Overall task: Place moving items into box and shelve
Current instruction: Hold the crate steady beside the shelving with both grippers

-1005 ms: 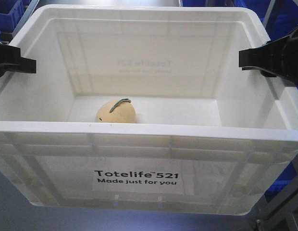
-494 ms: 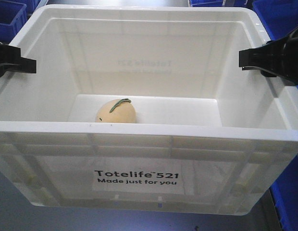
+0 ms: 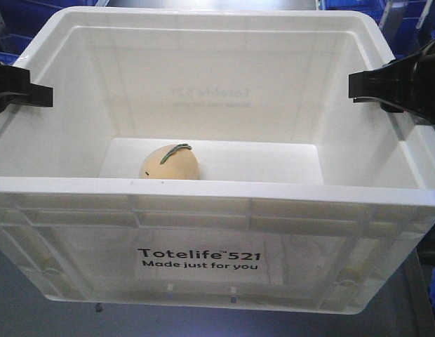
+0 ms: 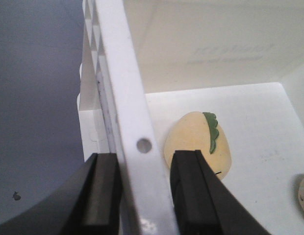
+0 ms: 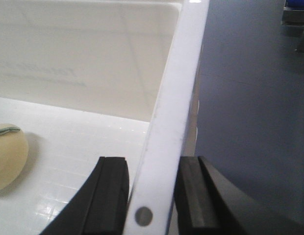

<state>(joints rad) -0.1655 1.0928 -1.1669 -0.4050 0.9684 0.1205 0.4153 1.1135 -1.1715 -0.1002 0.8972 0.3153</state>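
Left tool (image 4: 144, 162), right tool (image 5: 151, 165) clamp white box (image 3: 203, 205) rims; pale yellow mango (image 3: 170, 163), green stem, inside

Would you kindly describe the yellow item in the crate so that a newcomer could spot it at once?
Find the big white crate printed "Totelife 521". On its floor, left of centre, lies a pale yellow-orange mango-shaped item. Its dark green stem strip across the top sets it apart from the plain white all around.
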